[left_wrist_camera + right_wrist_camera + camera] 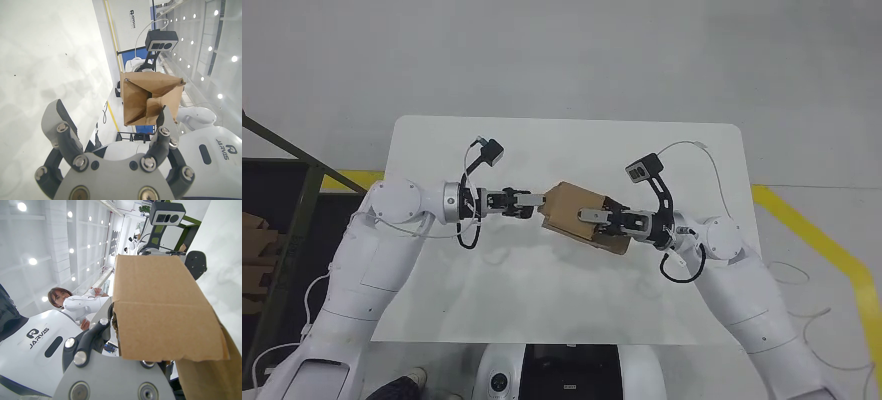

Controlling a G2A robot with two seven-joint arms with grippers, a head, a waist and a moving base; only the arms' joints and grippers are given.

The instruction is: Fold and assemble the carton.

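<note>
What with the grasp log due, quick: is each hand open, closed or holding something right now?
Left hand: open, holding nothing.
Right hand: closed on the carton, holding it up.

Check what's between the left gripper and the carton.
Nothing. In the top view the open left gripper sits right at the edge of the carton, with only table below; contact can't be told.
</note>
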